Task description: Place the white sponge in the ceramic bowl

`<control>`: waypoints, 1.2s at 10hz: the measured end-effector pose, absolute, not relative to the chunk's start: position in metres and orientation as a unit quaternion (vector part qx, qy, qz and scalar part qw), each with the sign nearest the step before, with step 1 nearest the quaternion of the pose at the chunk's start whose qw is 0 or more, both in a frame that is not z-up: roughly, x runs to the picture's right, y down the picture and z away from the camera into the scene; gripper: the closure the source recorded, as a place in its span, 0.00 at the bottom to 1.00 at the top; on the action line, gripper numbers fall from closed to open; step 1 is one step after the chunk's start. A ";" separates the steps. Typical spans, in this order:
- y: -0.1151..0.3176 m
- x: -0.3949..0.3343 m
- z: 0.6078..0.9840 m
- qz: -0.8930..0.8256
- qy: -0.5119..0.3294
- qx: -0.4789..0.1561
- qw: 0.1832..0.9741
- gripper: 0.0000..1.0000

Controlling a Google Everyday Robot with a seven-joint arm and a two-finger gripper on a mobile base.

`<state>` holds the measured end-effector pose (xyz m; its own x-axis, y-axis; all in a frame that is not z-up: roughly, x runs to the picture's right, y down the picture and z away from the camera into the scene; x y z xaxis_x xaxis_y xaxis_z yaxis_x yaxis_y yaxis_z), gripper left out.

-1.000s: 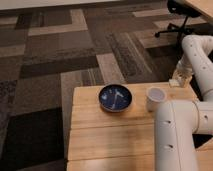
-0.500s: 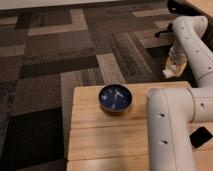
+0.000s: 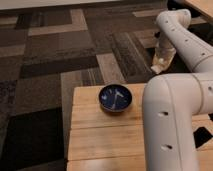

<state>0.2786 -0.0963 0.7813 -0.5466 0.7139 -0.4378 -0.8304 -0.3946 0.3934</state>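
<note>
Now | claw (image 3: 161, 64) closed on white sponge (image 3: 160, 66) | right of, above ceramic bowl (image 3: 115, 97)

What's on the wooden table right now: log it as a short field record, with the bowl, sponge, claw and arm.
surface: wooden slatted table
ceramic bowl: dark blue, upright on the table, nothing visible inside
white sponge: pale piece at the claw tip, seemingly held
claw: shut, high above the table's right part
arm: white, covering the table's right side
</note>
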 end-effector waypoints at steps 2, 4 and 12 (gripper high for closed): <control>-0.075 0.255 0.771 0.814 0.287 -0.115 0.491 1.00; -0.056 0.232 0.764 0.805 0.286 -0.129 0.503 1.00; -0.056 0.233 0.765 0.804 0.286 -0.127 0.506 1.00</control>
<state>0.2332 -0.0556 0.7646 -0.4566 0.7403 -0.4935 -0.8856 -0.3249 0.3320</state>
